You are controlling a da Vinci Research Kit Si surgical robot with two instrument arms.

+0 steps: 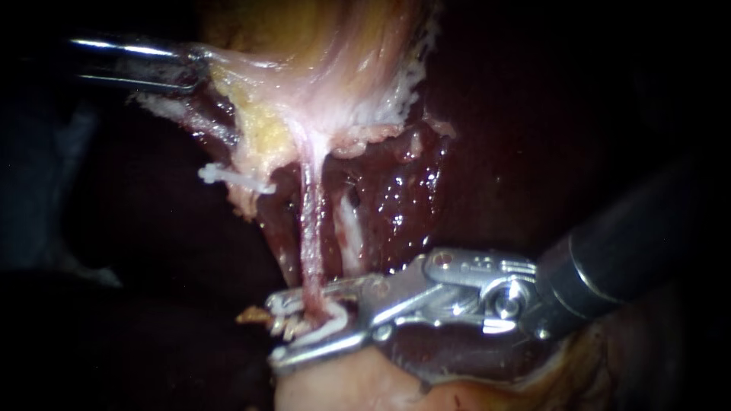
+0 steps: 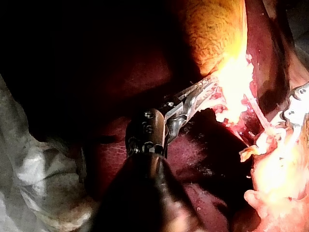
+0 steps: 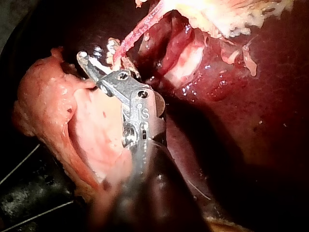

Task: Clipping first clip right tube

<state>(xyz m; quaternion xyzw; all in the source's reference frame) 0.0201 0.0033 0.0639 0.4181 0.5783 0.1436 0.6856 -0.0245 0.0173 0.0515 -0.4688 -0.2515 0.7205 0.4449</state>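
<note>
The tube (image 1: 308, 228) is seen stretched taut and pink, running down from the gallbladder (image 1: 327, 68) to the right instrument (image 1: 274, 332), low in the middle of the endoscope view. Its lower end is straddled by that instrument's jaws, which stand apart with one on either side of it. A white piece (image 1: 329, 323), probably a clip, is seen between the jaws against the tube, though glare makes this uncertain. Just beside the tube, a whitish patch is seen on the wet, dark liver (image 1: 396, 198). A pale pink lump of tissue (image 1: 335, 384) is seen under the right instrument's jaws.

At the upper left, the gallbladder's pale edge is pinched by the left instrument (image 1: 194, 62), its jaws closed together on it. In the left wrist view the same grip (image 2: 207, 89) is shown beside bright, washed-out tissue.
</note>
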